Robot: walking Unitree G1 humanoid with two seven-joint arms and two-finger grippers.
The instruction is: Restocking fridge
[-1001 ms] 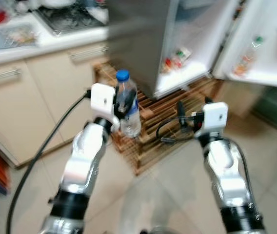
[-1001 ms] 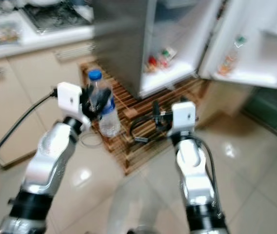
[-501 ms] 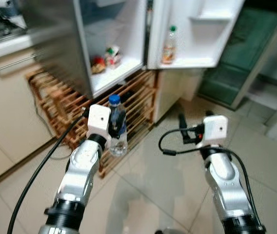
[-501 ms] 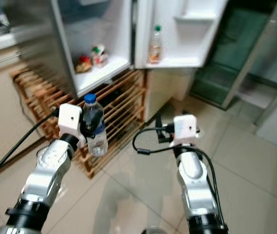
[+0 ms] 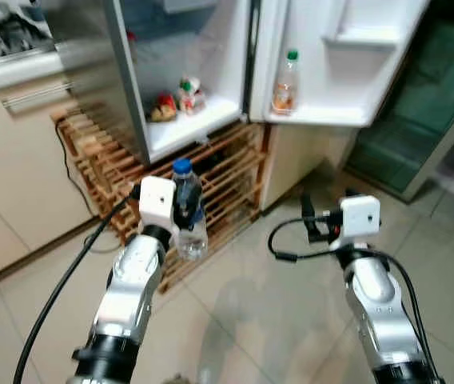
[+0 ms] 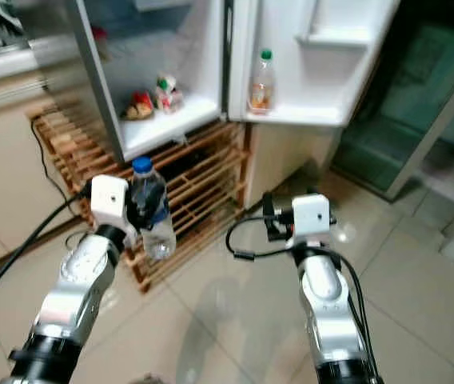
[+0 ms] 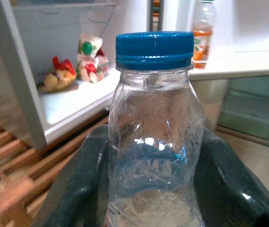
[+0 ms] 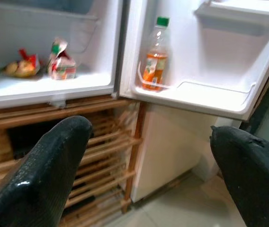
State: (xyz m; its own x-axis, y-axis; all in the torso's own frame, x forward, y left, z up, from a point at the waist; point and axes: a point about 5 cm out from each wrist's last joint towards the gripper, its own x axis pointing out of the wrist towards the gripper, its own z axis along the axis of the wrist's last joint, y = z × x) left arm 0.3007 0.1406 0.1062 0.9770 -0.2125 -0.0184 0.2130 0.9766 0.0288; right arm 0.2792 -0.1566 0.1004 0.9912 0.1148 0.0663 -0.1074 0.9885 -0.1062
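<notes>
A clear plastic water bottle with a blue cap [image 5: 186, 210] is held upright, clamped between the two black fingers of the left gripper [image 5: 181, 214], in front of the open white fridge [image 5: 203, 120], which is raised on a slatted wooden rack [image 5: 211, 180]. The right gripper [image 5: 313, 226] is carried empty with its fingers [image 8: 44, 170] spread apart, pointed toward the fridge. A small heap of packaged food [image 5: 175, 100] is seen on the fridge's bottom shelf, and an orange drink bottle with a green cap [image 5: 285, 82] is stood in the open door's shelf [image 5: 331, 116]
</notes>
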